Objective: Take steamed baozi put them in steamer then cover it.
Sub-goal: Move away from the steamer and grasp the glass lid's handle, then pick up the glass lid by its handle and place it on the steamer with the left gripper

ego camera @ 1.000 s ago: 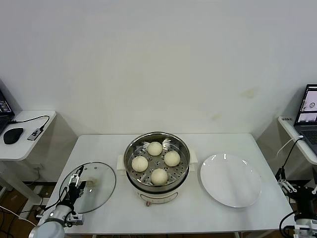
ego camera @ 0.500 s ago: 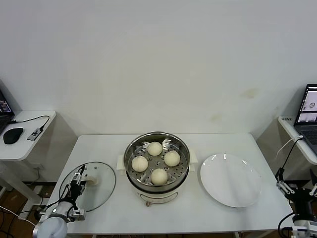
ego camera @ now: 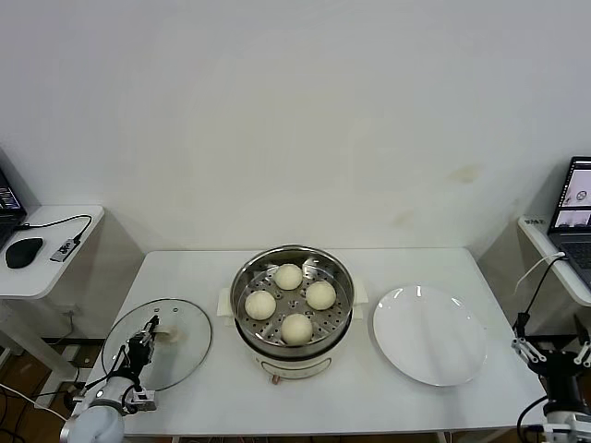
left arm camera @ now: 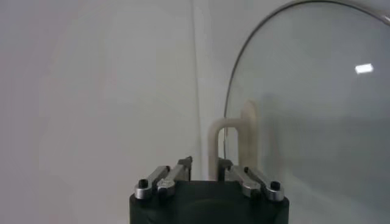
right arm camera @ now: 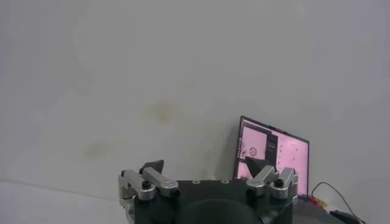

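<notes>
Several cream-white steamed baozi (ego camera: 289, 276) lie on the perforated tray inside the steel steamer (ego camera: 236, 293) at the table's middle. The cover (ego camera: 180, 337), a clear glass lid, is at the table's front left, by the edge. My left gripper (ego camera: 146, 343) is closing around its cream-white bar handle (ego camera: 166, 338). In the left wrist view the jaws of the left gripper (left arm camera: 206, 163) stand either side of one leg of the handle (left arm camera: 234, 143), and the glass of the cover (left arm camera: 317, 109) spreads beyond. My right gripper (ego camera: 554, 355) hangs open off the table's front right corner, holding nothing; in the right wrist view the right gripper (right arm camera: 207, 167) faces the wall.
A bare white plate (ego camera: 429, 334) lies on the white table (ego camera: 369, 397) to the right of the steamer. A side table (ego camera: 46, 249) with a mouse stands at the far left. A laptop (ego camera: 577, 198) sits on a desk at the far right.
My left gripper has started closing around the cover's handle, and the cover has shifted a little to the left. The right gripper has barely moved beside the table.
</notes>
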Robot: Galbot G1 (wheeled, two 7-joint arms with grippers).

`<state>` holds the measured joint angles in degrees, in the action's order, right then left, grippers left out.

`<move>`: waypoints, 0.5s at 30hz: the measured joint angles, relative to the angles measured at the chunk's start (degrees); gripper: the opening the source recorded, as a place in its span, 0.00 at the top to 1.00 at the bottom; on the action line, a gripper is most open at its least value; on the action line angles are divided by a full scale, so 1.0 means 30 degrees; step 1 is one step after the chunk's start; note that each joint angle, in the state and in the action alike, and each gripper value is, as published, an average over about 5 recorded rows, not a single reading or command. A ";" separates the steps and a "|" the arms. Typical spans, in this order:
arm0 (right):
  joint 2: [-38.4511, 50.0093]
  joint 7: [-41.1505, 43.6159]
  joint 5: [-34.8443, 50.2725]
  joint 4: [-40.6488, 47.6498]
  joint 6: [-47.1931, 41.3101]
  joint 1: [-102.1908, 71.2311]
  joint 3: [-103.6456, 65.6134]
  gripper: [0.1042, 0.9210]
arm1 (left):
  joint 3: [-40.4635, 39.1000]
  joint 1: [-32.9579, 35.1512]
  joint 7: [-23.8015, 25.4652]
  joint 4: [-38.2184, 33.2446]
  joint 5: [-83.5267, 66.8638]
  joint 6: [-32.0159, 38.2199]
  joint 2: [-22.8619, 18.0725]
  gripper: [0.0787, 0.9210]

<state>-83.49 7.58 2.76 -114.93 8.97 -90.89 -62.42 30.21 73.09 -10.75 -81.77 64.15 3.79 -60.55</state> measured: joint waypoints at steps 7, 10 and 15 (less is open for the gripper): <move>0.0067 0.0069 -0.0199 -0.0123 0.0193 -0.0160 0.0375 0.12 | 0.0816 0.0760 -0.0526 -0.1331 -0.0356 -0.0337 0.0221 0.94; 0.0094 0.0093 -0.0282 -0.0158 0.0284 -0.0248 0.0528 0.12 | 0.1349 0.1289 -0.0482 -0.2356 -0.0549 -0.0771 0.0390 0.94; 0.0130 0.0132 -0.0406 -0.0154 0.0390 -0.0310 0.0835 0.12 | 0.2447 0.2275 0.0158 -0.4637 -0.1100 -0.2057 0.0856 0.94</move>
<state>-83.10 7.98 1.54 -115.39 10.15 -91.82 -59.92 37.55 79.91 -10.27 -95.68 60.85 -2.38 -57.98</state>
